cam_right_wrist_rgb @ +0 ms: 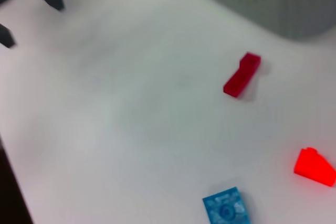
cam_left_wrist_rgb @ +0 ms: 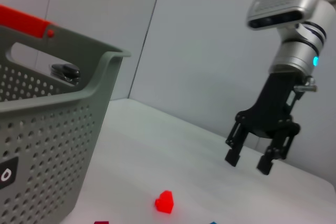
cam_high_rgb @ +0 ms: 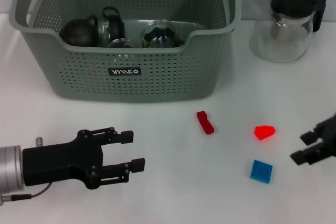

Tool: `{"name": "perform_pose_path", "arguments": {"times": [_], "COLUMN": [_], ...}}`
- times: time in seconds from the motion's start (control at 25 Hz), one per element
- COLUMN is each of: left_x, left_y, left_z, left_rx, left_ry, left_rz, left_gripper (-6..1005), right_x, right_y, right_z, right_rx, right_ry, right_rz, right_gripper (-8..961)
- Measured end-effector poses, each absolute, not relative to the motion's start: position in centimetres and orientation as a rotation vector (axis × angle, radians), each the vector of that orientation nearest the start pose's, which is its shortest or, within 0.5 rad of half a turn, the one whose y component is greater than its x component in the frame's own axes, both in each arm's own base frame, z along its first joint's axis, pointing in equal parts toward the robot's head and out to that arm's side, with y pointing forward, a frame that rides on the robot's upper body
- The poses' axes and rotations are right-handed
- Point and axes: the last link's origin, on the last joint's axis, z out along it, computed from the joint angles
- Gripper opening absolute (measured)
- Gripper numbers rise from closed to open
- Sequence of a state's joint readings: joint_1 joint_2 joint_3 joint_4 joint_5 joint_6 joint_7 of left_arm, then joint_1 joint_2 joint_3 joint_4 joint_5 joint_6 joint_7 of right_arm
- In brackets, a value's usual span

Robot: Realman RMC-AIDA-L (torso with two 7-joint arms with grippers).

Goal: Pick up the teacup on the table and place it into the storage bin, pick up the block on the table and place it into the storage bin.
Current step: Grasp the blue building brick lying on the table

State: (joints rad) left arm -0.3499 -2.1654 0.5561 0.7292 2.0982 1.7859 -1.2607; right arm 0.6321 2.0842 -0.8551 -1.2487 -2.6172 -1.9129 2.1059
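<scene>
The grey-green storage bin (cam_high_rgb: 131, 82) stands at the back of the table, with a dark round pot (cam_high_rgb: 79, 31) and glassware (cam_high_rgb: 160, 35) inside it. No teacup shows on the table. Three blocks lie in front of the bin: a long dark red block (cam_high_rgb: 205, 122), a bright red block (cam_high_rgb: 264, 131) and a flat blue block (cam_high_rgb: 261, 171). My left gripper (cam_high_rgb: 134, 150) hovers open and empty at the front left, well clear of the blocks. At the right edge my right gripper (cam_high_rgb: 302, 148) is open and empty, just right of the blue and bright red blocks.
A glass jug (cam_high_rgb: 286, 24) with a black lid stands at the back right, beside the bin. The three blocks lie between the two grippers. The left wrist view shows the bin wall (cam_left_wrist_rgb: 47, 150), the bright red block (cam_left_wrist_rgb: 164, 202) and the right gripper (cam_left_wrist_rgb: 248, 162).
</scene>
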Motion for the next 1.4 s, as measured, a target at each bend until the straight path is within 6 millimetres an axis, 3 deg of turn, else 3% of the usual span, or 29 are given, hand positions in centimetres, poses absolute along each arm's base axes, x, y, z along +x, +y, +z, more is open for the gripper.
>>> {"name": "perform_pose_path", "arguments": {"times": [0.12, 0.36, 0.76, 1.4], "left_x": [-28.8, -29.1, -29.2, -29.5], "left_y": [25.4, 25.3, 25.3, 25.5], "left_z": [-1.3, -1.4, -1.6, -1.7], "left_rx": [-2.746, -2.727, -2.7, -2.677], "left_ry": [-0.663, -0.674, -0.669, -0.683], "left_rz": [-0.848, -0.851, -0.878, -0.865], "left_gripper": [720, 721, 722, 723], "right_x": [20.3, 17.9, 17.7, 18.7], "right_y": [33.8, 34.5, 33.8, 33.5], "right_z": [4.1, -0.2, -5.3, -6.7], "right_rx": [-2.858, -2.856, -2.854, -2.848], "right_ry": [0.935, 0.715, 0.487, 0.49], "right_rz": [-0.487, -0.712, -0.891, -0.915], "right_gripper": [669, 663, 601, 604]}}
